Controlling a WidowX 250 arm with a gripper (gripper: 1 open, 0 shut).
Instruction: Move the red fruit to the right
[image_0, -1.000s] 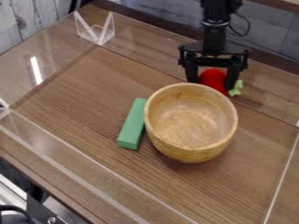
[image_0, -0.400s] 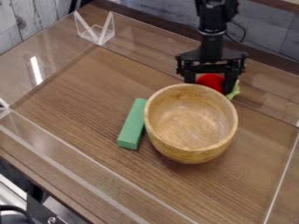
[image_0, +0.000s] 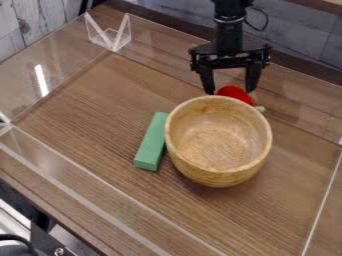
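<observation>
Red fruit (image_0: 237, 94) at bowl's (image_0: 219, 147) 12-1 o'clock; my pincer (image_0: 231, 72) spread wide behind it, likely for straddling.

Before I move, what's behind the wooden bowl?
The red fruit sits just behind the bowl, its leafy tip to the right, with the tool over it. The rim may hide the fruit's lower edge.

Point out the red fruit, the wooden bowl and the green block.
Red fruit (image_0: 235, 94): camera view, upper red side.
Wooden bowl (image_0: 218, 142): camera view, inside.
Green block (image_0: 152, 142): camera view, flat top.
</observation>
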